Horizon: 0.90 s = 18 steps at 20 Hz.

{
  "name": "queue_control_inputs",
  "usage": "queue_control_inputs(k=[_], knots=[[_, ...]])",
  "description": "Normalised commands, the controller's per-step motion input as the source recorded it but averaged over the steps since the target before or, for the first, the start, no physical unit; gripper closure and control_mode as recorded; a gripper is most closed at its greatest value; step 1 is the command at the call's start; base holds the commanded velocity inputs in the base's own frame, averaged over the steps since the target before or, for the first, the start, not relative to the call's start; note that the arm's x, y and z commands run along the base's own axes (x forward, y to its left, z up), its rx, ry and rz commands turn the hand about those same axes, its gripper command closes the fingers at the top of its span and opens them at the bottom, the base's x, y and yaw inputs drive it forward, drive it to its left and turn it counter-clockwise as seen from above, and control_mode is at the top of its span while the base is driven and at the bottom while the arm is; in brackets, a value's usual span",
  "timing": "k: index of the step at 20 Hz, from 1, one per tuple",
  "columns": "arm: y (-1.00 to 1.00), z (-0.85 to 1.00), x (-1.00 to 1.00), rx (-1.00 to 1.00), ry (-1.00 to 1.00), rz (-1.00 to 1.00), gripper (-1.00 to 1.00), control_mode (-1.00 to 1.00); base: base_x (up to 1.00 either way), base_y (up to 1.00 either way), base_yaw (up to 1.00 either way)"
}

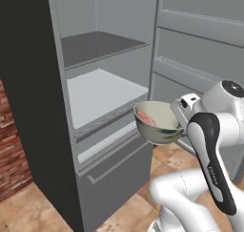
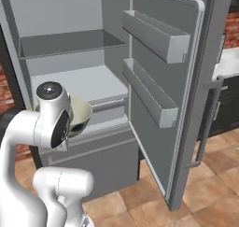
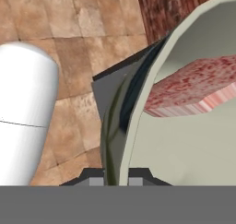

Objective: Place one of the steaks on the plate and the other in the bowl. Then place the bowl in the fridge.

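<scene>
Bowl rim pinched between the gripper fingertips, one inside the wall, one outside, so the grip is clamped on the rim and the bowl hangs out ahead of the hand, roughly level. Steak lies inside it. Bowl is carried in the air just in front of the open fridge, near its lower shelf, not yet set down.
</scene>
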Motion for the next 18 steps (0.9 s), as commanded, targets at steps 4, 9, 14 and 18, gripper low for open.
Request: queue_control_inputs(k=[4, 9, 14, 18], knots=[[0.0, 0.0, 0.0, 0.0, 0.0, 0.0, 1.0, 1.0, 0.59, -0.09, 0.05], [0.0, 0.0, 0.0, 0.0, 0.0, 0.0, 1.0, 1.0, 0.58, -0.04, 0.14], [0.0, 0.0, 0.0, 0.0, 0.0, 0.0, 1.0, 1.0, 0.47, -0.04, 0.19], [0.0, 0.0, 0.0, 0.0, 0.0, 0.0, 1.0, 1.0, 0.45, -0.18, 0.17]])
